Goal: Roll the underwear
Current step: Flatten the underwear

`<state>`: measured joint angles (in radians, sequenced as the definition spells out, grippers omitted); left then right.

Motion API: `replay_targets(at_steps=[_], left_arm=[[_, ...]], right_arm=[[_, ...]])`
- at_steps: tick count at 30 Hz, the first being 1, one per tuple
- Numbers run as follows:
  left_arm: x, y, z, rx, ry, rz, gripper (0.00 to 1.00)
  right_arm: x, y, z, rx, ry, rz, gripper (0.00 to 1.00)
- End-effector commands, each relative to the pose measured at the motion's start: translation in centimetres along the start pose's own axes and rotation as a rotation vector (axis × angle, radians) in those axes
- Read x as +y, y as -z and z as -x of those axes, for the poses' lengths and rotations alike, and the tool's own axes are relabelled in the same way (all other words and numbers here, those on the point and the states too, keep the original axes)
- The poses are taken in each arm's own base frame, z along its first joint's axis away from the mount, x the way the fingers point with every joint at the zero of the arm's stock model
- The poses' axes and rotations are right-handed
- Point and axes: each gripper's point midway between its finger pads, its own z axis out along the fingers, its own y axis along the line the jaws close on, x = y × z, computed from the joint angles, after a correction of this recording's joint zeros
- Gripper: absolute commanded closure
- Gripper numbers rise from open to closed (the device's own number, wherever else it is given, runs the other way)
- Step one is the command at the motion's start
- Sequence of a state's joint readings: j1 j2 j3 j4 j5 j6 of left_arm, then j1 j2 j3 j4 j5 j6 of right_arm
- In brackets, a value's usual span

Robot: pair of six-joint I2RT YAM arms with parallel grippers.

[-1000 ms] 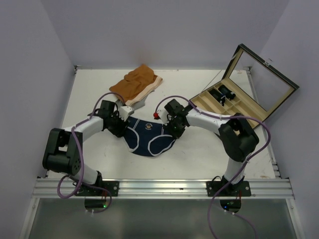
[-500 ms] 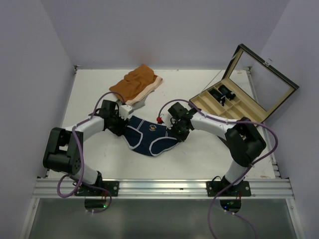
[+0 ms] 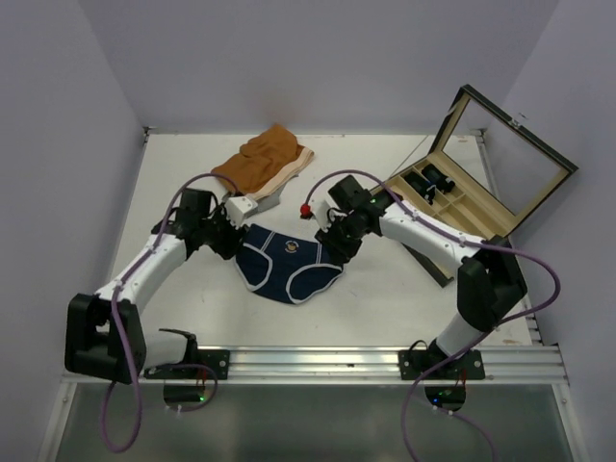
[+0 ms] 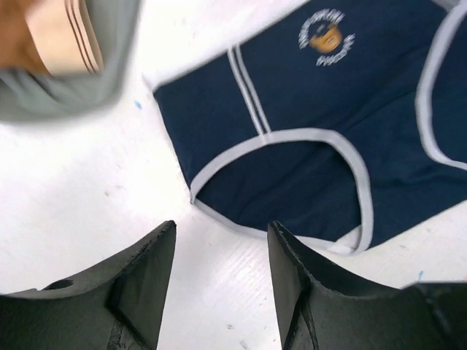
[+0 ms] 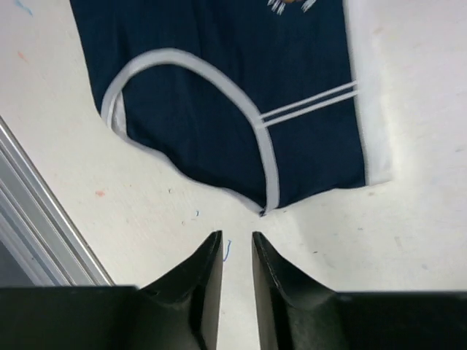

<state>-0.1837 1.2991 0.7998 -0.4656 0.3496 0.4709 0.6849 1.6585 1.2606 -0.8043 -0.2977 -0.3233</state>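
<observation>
Though held a second ago, now freed, flat toward table [image 3: 404, 298] near edge: 1 underwear [image 3: 289, 265] | left gripper [image 4: 221, 233] wide | right gripper [image 5: 236, 237] narrowly parted | both empty

L arm [image 3: 149, 262], R arm [image 3: 423, 231]: white links, blk joints, purple cables [image 3: 197, 180]; pincer fingers [image 4: 146, 284] blk.

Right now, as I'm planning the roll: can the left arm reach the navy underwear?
Probably yes: the left gripper hangs open just short of the underwear, with only bare table between them.
</observation>
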Motion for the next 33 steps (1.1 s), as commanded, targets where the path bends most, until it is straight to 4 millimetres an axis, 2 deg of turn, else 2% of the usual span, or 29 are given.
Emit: replay_targets(at_steps=[1,3,6,7,8,12,16,19,22,25,30,33], left_arm=[[-1.8,2.5,3.5,-0.134,-0.151,-0.105,0.43],[-3.3,2.8,4.0,-0.166,-0.21,-0.186,0.44],[-5.7,2.2,4.1,-0.178,-0.216,-0.28,0.48],[-6.2,1.9,4.2,-0.181,-0.225,-0.29,0.49],[-7.7,1.2,3.8,-0.159,-0.25,-0.32,0.51],[-10.9,-0.1,3.1,-0.138,-0.307,-0.377,0.63],[-13.6,-1.1,2.7,-0.13,-0.374,-0.409,0.66],[-14.9,-1.9,2.2,-0.113,-0.416,-0.412,0.67],[-17.6,-3.0,1.0,-0.064,-0.487,-0.454,0.67],[-18.8,-4.0,-0.4,-0.008,-0.543,-0.468,0.67],[-19.4,-4.8,-3.0,0.105,-0.6,-0.506,0.69],[-19.6,-4.4,-4.4,0.141,-0.626,-0.527,0.7]], right_arm=[[0.0,3.1,4.0,-0.147,-0.051,0.029,0.75],[-0.6,2.3,4.6,-0.158,-0.067,0.014,0.82],[-1.8,0.0,4.7,-0.134,-0.094,-0.002,0.91],[-2.1,-1.3,4.3,-0.109,-0.109,0.006,0.94],[-2.5,-2.0,4.5,-0.112,-0.112,0.003,0.95],[-3.6,-4.7,3.4,-0.072,-0.15,-0.004,1.0],[-3.9,-6.4,2.1,-0.043,-0.191,0.018,1.0],[-3.6,-7.0,1.5,-0.025,-0.208,0.038,1.0],[-3.3,-7.4,0.6,-0.002,-0.219,0.052,1.0],[-2.8,-7.4,-0.1,0.017,-0.227,0.072,1.0],[-1.6,-6.4,-1.1,0.034,-0.221,0.103,1.0],[-1.1,-4.8,-0.6,0.007,-0.201,0.105,1.0]])
